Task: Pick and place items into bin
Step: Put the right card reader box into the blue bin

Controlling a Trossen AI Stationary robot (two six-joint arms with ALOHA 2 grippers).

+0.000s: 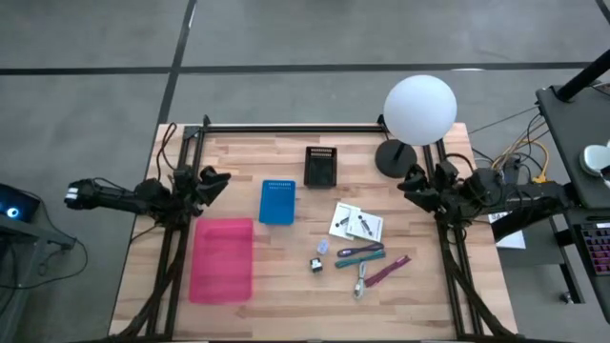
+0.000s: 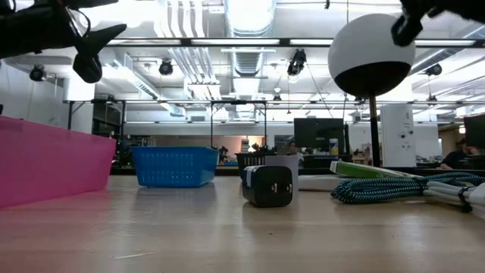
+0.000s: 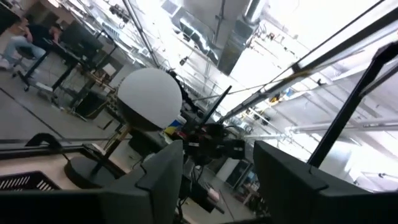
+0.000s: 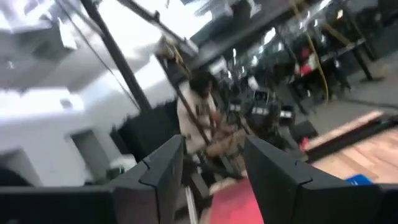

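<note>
Overhead, left claw (image 1: 217, 180) parted (empty), right claw (image 1: 410, 181) parted, items (image 1: 357, 243) on table.

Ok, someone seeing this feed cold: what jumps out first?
Probably the big white ball lamp at the table's far right corner, then the pink bin lying near the left front. Between them, right of centre, sits a scatter of small items: white packets, coloured strips, tiny pieces. Both arms wait raised at the table's sides, left pincer and right pincer open and empty.
</note>
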